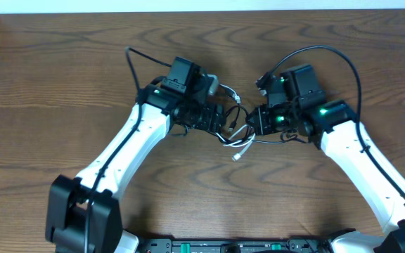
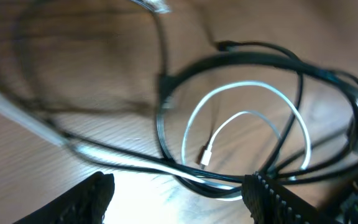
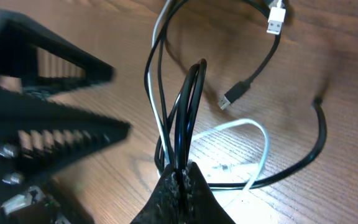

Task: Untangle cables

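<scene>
Right gripper (image 3: 180,183) is pinched shut on the black cable (image 3: 180,149), whose loop runs straight ahead. Left gripper (image 2: 176,196), jaws wide apart and empty, faces the white cable (image 2: 248,84) coil just ahead.

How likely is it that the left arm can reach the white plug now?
Probably yes: the left end effector is open and the white plug lies just ahead of it. Strands of black cable cross in front, so it might catch those too.
</scene>
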Motion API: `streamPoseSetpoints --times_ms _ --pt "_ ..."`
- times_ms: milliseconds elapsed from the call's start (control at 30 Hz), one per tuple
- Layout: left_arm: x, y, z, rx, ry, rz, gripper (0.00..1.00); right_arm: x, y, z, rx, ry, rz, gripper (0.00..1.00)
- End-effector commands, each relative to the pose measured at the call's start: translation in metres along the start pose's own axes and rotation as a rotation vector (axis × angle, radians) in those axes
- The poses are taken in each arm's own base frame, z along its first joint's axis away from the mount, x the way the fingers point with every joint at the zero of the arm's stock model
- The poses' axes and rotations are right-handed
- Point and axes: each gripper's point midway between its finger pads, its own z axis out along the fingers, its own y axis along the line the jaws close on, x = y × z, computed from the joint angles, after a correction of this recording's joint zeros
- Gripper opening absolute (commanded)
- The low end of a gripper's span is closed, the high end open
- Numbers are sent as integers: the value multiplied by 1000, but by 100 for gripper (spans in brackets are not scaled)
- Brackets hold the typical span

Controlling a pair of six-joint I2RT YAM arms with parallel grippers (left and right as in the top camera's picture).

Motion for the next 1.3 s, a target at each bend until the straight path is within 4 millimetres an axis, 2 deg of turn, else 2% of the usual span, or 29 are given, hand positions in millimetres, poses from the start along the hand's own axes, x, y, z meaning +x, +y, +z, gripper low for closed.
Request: streamPoseSetpoints --times_ms 0,233,467,633,767,800,833,967,1067,1167,1267 --pt "11 -28 13 216 50 169 70 -3 11 -10 -108 -4 -60 1" --pt "29 -31 39 279 138 228 65 -1 0 -16 -109 4 -56 1" --pt "30 -54 35 442 113 322 61 2 0 -15 -106 14 -75 9" --pt "33 -58 38 435 122 343 52 2 0 -15 -106 14 -75 8" --pt "38 -50 49 323 153 355 48 3 0 -15 -105 18 -76 7" --pt "38 -48 52 294 161 346 48 3 -3 -15 -89 17 -74 7" --pt "40 -44 55 251 172 332 48 2 -16 -14 -15 15 -35 5" --pt "44 -34 63 122 199 299 50 1 -56 -19 218 -14 97 22" --pt "48 -27 69 23 211 315 51 0 -63 -21 259 -23 97 31" --pt "53 -25 76 -35 214 368 51 -1 -68 -22 277 -27 102 33" --pt "60 -31 84 -22 224 439 50 -1 -75 -25 302 -31 114 34"
